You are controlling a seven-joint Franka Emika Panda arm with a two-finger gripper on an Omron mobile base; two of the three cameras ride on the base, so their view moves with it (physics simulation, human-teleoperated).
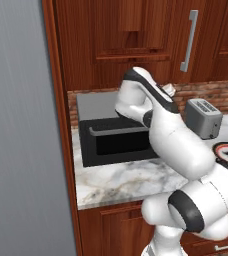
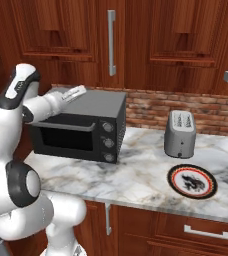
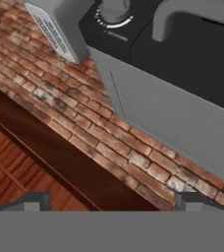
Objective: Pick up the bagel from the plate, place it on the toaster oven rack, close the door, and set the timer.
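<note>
Standing shut on the counter [image 1: 111, 180] in the left base view, the oven door [image 1: 121, 142] hid any bagel. From the right, the plate [image 2: 191, 181] lay bare, far from the gripper [image 2: 72, 93]. Hand view: fingers [image 3: 33, 201] spread wide, empty, above the oven [image 3: 178, 113] top by brick wall [image 3: 84, 118].

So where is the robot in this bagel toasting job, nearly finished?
It looks well along. The plate has no bagel on it, and the toaster oven's door looks shut, so loading and closing seem done, though nothing shows through the dark glass. The gripper is open and holds nothing, up over the oven's top. Whether the timer dials are set, I cannot tell.
</note>
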